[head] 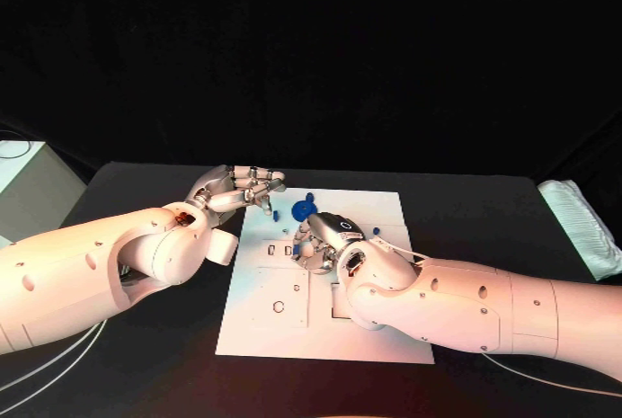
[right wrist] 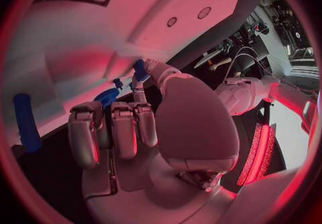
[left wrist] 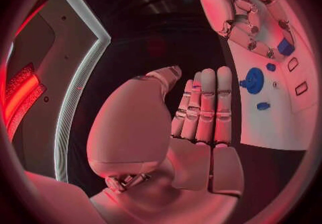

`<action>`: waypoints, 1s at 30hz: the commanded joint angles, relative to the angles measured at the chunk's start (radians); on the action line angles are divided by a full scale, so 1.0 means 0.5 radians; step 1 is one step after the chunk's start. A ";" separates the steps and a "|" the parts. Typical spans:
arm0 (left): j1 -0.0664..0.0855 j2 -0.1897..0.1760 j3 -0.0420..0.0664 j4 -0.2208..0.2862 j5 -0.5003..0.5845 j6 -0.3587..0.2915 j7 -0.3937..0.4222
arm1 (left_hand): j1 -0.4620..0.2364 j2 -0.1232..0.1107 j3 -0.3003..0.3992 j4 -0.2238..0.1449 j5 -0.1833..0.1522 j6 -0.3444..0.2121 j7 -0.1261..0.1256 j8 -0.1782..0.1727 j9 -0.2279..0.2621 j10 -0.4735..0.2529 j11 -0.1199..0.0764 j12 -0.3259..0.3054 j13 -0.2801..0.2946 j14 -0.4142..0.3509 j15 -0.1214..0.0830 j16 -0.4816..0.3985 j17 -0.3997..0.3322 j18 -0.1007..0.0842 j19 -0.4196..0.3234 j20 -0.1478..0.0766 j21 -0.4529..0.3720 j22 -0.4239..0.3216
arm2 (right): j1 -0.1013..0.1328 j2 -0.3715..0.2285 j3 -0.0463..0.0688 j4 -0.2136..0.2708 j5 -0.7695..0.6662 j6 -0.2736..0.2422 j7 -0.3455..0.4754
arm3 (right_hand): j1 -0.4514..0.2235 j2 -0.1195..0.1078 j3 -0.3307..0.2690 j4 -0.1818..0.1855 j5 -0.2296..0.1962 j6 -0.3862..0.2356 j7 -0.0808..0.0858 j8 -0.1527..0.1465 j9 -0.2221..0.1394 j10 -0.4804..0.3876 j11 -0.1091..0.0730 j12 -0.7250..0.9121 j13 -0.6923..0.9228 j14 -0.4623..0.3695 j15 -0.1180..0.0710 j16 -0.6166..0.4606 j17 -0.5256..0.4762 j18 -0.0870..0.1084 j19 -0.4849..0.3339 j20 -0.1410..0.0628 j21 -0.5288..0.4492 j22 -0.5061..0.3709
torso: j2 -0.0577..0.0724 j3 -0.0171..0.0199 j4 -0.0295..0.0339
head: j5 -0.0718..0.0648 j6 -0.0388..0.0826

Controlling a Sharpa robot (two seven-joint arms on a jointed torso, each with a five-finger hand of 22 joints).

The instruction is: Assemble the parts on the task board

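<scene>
head view: assembly barely begun, blue parts loose on the task board [head: 324, 337].
a small blue part [right wrist: 139, 69] is pinched by the right hand [head: 324, 241]; the left hand [head: 236, 191] is kept flat, fingers together, empty.

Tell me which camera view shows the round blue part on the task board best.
The left wrist view: the round blue part lies unobstructed on the task board. The head view shows it small, beyond the right hand. The right wrist view shows it partly hidden behind that hand's fingers.
</scene>
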 commanded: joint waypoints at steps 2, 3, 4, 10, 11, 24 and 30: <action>0.002 0.001 0.001 0.004 -0.009 0.034 0.005 | -0.024 -0.003 -0.003 0.001 -0.008 -0.012 -0.004 0.001 0.003 -0.001 0.004 0.013 0.002 0.008 -0.004 0.008 -0.002 0.030 -0.011 0.002 0.011 0.002 | -0.009 0.001 -0.005 -0.006 -0.023 0.023 0.015 | -0.019 -0.004 0.001 0.005 0.007 -0.026 0.003 0.000 0.001 0.105 0.005 -0.017 0.412 0.209 0.005 0.013 0.527 -0.014 0.209 0.000 0.004 0.526 | 0.001 0.0010 0.000 | 0.000 -0.001; 0.002 0.001 0.001 0.004 -0.010 0.034 0.005 | -0.024 -0.003 -0.003 0.001 -0.008 -0.012 -0.004 0.001 0.003 -0.001 0.004 0.013 0.002 0.008 -0.004 0.008 -0.002 0.030 -0.011 0.002 0.011 0.002 | -0.009 0.001 -0.005 -0.006 -0.023 0.024 0.017 | -0.023 -0.008 0.001 0.005 0.007 -0.034 0.007 -0.003 -0.001 0.104 0.007 -0.019 0.411 0.209 0.007 0.013 0.527 -0.014 0.209 0.002 0.004 0.526 | 0.001 0.0016 0.000 | 0.000 -0.002; 0.002 0.001 0.001 0.004 -0.010 0.035 0.005 | -0.024 -0.003 -0.003 0.001 -0.008 -0.012 -0.004 0.001 0.003 -0.001 0.004 0.013 0.002 0.008 -0.004 0.008 -0.002 0.030 -0.011 0.002 0.011 0.002 | -0.009 0.001 -0.005 -0.006 -0.023 0.025 0.019 | -0.023 -0.008 0.001 0.005 0.007 -0.034 0.007 -0.003 -0.001 0.104 0.007 -0.019 0.411 0.209 0.007 0.013 0.527 -0.014 0.209 0.002 0.004 0.526 | 0.001 0.0018 0.000 | 0.000 -0.002; 0.002 0.000 0.001 0.003 -0.011 0.036 0.002 | -0.024 -0.003 -0.003 0.001 -0.008 -0.012 -0.004 0.001 0.003 -0.001 0.004 0.013 0.002 0.008 -0.004 0.008 -0.002 0.030 -0.011 0.002 0.011 0.002 | -0.010 0.000 -0.005 -0.010 -0.023 0.028 0.029 | -0.044 -0.034 -0.005 0.007 0.007 -0.075 0.023 -0.018 -0.011 0.090 0.022 -0.037 0.397 0.209 0.018 0.013 0.527 -0.014 0.209 0.010 0.004 0.526 | 0.000 0.0013 -0.001 | 0.001 -0.003; 0.002 0.000 0.001 0.003 -0.011 0.036 0.002 | -0.024 -0.003 -0.003 0.001 -0.008 -0.012 -0.004 0.001 0.003 -0.001 0.004 0.013 0.002 0.008 -0.004 0.008 -0.002 0.030 -0.011 0.002 0.011 0.002 | -0.010 0.000 -0.005 -0.012 -0.023 0.030 0.031 | -0.052 -0.044 -0.010 0.009 0.007 -0.092 0.030 -0.026 -0.016 0.081 0.028 -0.047 0.389 0.209 0.023 0.013 0.527 -0.014 0.209 0.014 0.004 0.526 | 0.000 0.0013 -0.001 | 0.002 -0.003; 0.002 -0.002 0.001 0.002 -0.011 0.040 -0.002 | -0.027 -0.002 -0.004 0.001 -0.008 -0.016 -0.003 0.001 0.005 -0.010 0.006 0.017 0.004 0.007 -0.002 0.009 -0.004 0.030 -0.012 0.002 0.012 0.002 | -0.010 0.004 -0.005 -0.015 -0.018 0.007 0.055 | -0.112 -0.107 -0.104 0.040 0.004 -0.221 0.077 -0.088 -0.057 -0.011 0.073 -0.160 0.299 0.209 0.064 0.013 0.527 -0.014 0.209 0.053 0.004 0.526 | 0.001 0.0014 0.000 | -0.002 -0.001; 0.002 -0.002 0.001 0.000 -0.014 0.039 -0.003 | -0.029 -0.003 -0.005 0.002 -0.008 -0.019 -0.002 0.000 0.005 -0.015 0.007 0.018 0.005 0.007 -0.002 0.009 -0.005 0.029 -0.013 0.002 0.013 0.002 | -0.010 -0.003 -0.005 0.000 -0.017 -0.028 0.079 | -0.107 -0.085 -0.303 0.105 0.011 -0.267 0.088 -0.101 -0.078 -0.054 0.084 -0.207 0.258 0.209 0.077 0.013 0.527 -0.014 0.209 0.068 0.004 0.526 | 0.001 0.0008 0.001 | -0.003 -0.001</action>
